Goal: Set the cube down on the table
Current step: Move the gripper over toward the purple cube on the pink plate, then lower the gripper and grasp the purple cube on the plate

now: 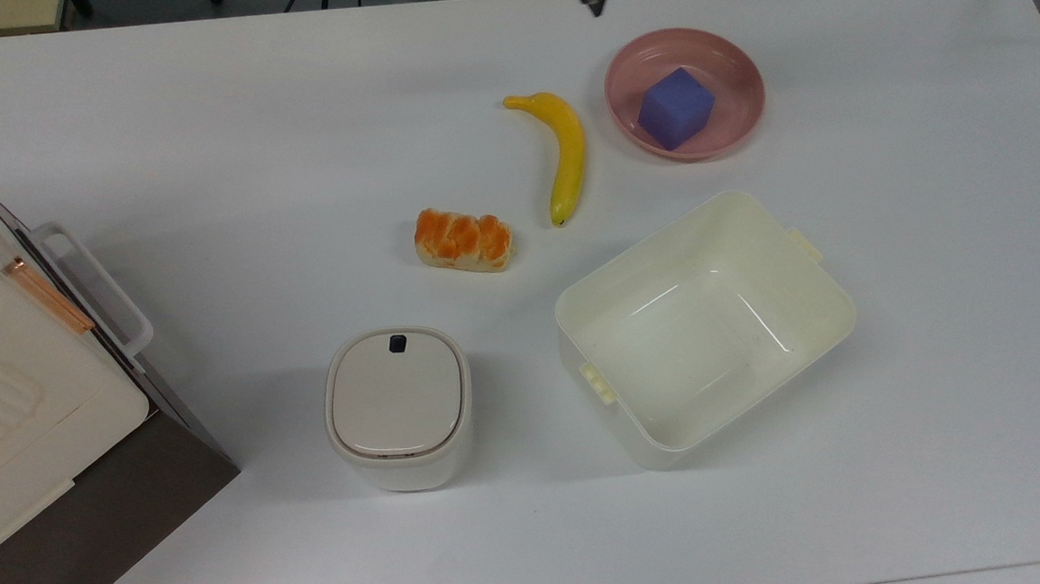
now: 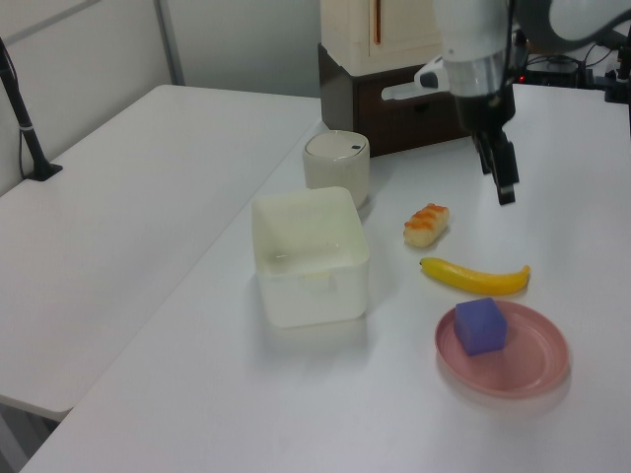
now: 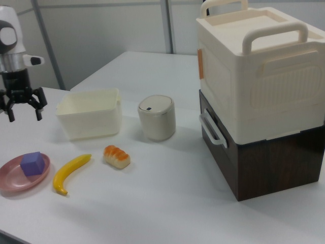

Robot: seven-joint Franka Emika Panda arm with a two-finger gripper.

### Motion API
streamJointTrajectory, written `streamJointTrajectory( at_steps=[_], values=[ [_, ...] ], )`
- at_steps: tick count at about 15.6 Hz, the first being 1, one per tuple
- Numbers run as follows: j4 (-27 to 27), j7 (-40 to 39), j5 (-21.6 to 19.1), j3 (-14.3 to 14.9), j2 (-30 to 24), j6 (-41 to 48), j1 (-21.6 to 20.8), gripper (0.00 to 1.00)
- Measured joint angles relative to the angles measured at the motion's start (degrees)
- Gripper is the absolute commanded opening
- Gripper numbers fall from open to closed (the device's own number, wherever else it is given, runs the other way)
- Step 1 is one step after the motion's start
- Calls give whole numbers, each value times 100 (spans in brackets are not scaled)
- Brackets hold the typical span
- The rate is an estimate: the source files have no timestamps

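The purple-blue cube (image 1: pixel 675 107) (image 2: pixel 480 325) (image 3: pixel 33 163) lies in the round pink dish (image 1: pixel 747 88) (image 2: pixel 537 357) (image 3: pixel 9 179) on the white table (image 1: pixel 205 167). My gripper (image 3: pixel 24 115) (image 2: pixel 505 189) hangs in the air with its fingers spread wide and nothing between them. In the right view it is above and behind the dish. At the top view's upper edge one dark fingertip (image 1: pixel 595 5) shows, just left of the dish. The gripper touches neither cube nor dish.
A banana (image 1: pixel 565 149) lies left of the dish in the top view, a bread roll (image 1: pixel 463 239) below it. A cream tub (image 1: pixel 703 326) stands open, beside a small lidded bin (image 1: pixel 398 406). A cream box on a brown cabinet (image 3: pixel 259 91) fills one table end.
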State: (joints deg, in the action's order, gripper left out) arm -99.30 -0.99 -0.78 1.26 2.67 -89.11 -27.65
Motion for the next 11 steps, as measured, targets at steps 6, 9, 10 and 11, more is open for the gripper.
streamJointTrajectory(
  at_steps=[6, 9, 10, 11],
  values=[
    [-253, 0, -53, 0, 471, -696, -530, 100],
    [-462, -4, -32, 0, 924, -1183, -749, 100],
    [-558, -3, 16, 0, 1063, -1384, -820, 100],
    [-640, -3, 81, -1, 1206, -1551, -881, 93]
  ],
)
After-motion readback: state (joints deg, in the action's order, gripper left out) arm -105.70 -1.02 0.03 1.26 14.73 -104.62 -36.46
